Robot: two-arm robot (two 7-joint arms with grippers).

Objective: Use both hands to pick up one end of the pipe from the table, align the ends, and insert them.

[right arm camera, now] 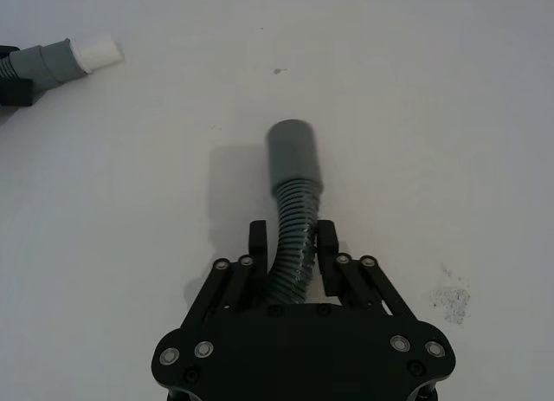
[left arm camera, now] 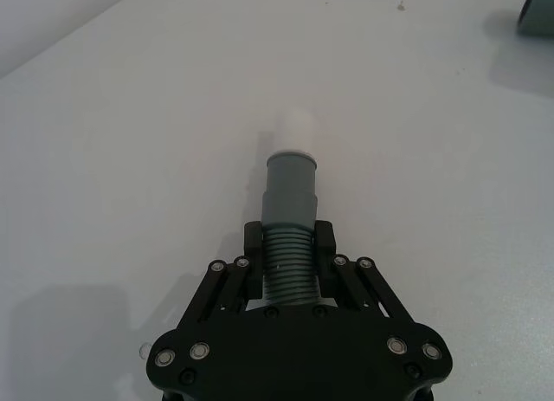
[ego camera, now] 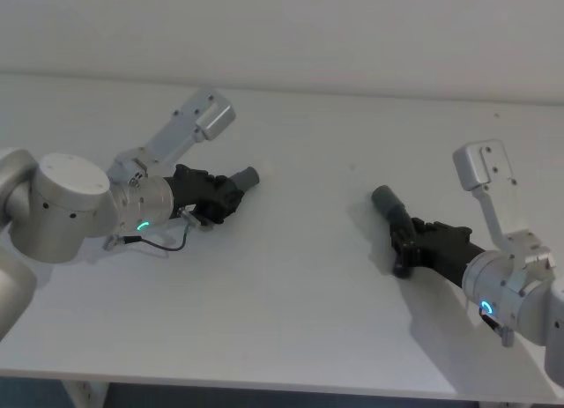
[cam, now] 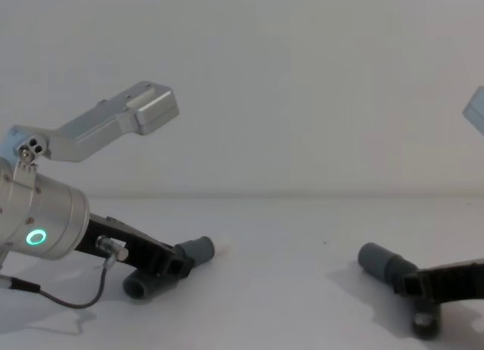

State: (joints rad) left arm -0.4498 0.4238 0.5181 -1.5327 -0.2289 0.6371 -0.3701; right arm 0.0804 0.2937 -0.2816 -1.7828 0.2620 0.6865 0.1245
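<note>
White table [ego camera: 300,329]. Left gripper [ego camera: 227,196] low at left, clenched on ribbed body of left hose piece [left arm camera: 289,271]. Left cuff [ego camera: 248,176], white-tipped, points right. Right gripper [ego camera: 407,241] low at right, closing on ribbed body of right hose piece [right arm camera: 293,219]. Right cuff [ego camera: 385,199] points left and far. Cuffs well apart.

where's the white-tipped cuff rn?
Head view, left side: white-tipped cuff juts from the left end effector gripping its hose, apart from the other cuff.
</note>
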